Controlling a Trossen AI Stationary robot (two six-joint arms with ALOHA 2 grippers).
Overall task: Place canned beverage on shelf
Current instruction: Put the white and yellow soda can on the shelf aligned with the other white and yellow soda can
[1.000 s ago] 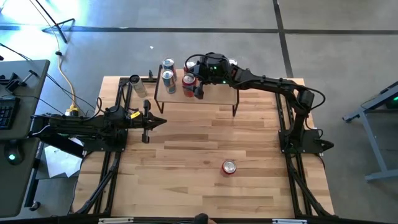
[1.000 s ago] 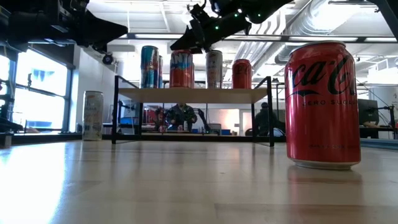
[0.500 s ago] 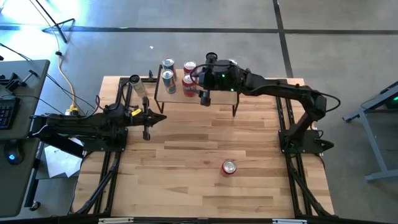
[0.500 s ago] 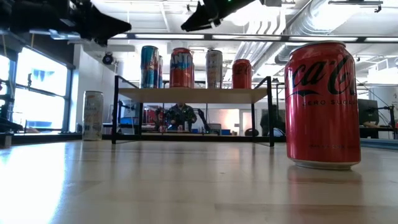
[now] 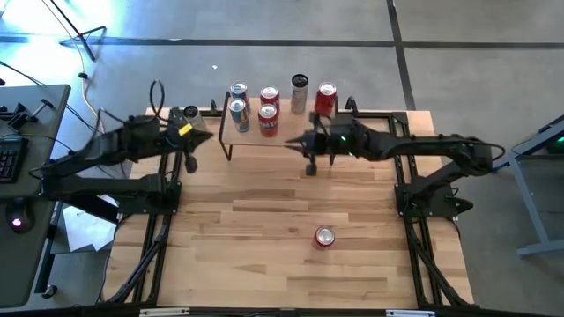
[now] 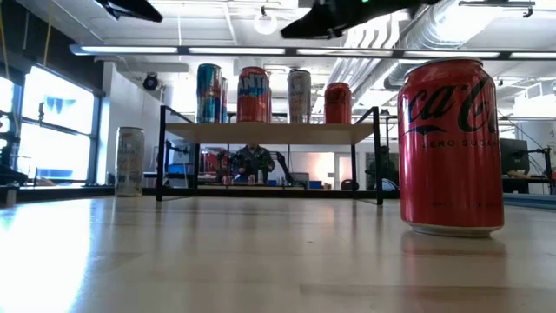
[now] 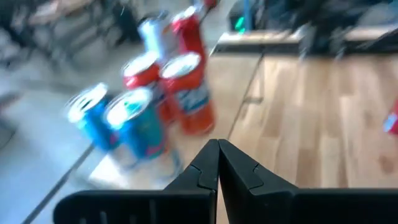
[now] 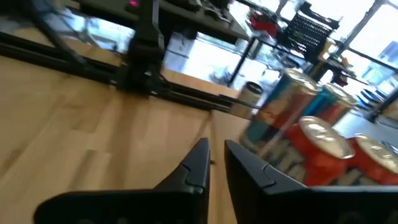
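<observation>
Red, the canned beverage [image 5: 324, 236] stands alone toward the table's [image 5: 264, 264] near edge, well apart from the shelf [image 5: 291, 141]. Right gripper [image 5: 310, 165], nearly pressed together, holds nothing; left gripper [image 5: 191, 162] is shut. Reaching for that can seems called for next.

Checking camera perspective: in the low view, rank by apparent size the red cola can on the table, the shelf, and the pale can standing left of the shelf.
1. Shelf, widest.
2. Red cola can, enlarged by nearness.
3. Pale can, smallest.
</observation>
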